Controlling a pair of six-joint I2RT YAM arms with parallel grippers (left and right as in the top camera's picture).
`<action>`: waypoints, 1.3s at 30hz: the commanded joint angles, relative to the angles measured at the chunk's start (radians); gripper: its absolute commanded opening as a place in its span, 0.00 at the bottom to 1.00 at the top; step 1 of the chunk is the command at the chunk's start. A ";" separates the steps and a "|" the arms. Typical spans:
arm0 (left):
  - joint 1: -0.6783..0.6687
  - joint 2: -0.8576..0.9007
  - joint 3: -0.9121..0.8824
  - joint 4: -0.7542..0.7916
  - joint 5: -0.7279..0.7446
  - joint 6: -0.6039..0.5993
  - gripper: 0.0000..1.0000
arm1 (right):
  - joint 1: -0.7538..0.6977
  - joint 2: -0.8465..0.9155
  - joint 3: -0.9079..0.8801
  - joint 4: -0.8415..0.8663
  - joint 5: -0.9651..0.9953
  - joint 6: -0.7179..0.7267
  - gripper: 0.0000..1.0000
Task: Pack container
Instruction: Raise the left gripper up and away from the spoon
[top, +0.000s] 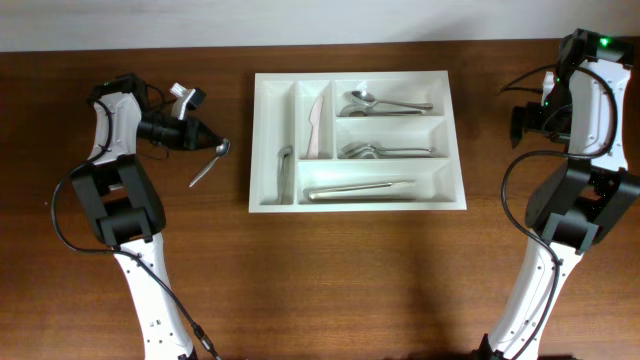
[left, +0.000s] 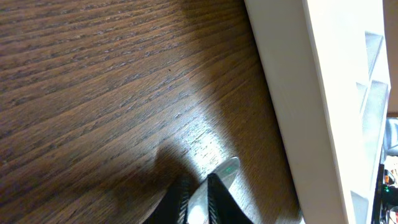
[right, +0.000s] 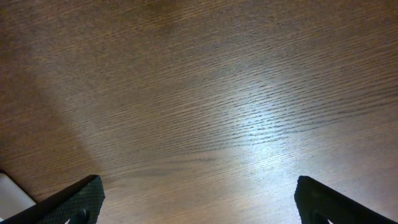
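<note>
Container (top: 258, 140) is sitting mid-table in the overhead view, just to the right of the left gripper (top: 203, 138), the nearer one. That gripper is pinching a spoon (top: 208, 166) near its bowl, with the handle slanting back away from the tray. The right gripper (top: 524, 120) is hanging well beyond the far wall. At the left wrist, fingers (left: 219, 198) are pressing on the spoon, with bare wood running to the white wall. At the right wrist, the jaws are standing spread wide over bare table.
</note>
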 joint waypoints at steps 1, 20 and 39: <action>0.003 0.024 -0.003 -0.007 -0.002 0.020 0.11 | -0.003 -0.042 0.002 0.000 0.009 0.001 0.99; 0.022 0.023 0.161 -0.023 0.002 -0.056 0.34 | -0.003 -0.042 0.002 0.000 0.009 0.001 0.99; -0.037 -0.040 0.552 -0.340 -0.560 -0.231 0.79 | -0.003 -0.042 0.001 0.001 0.009 0.001 0.99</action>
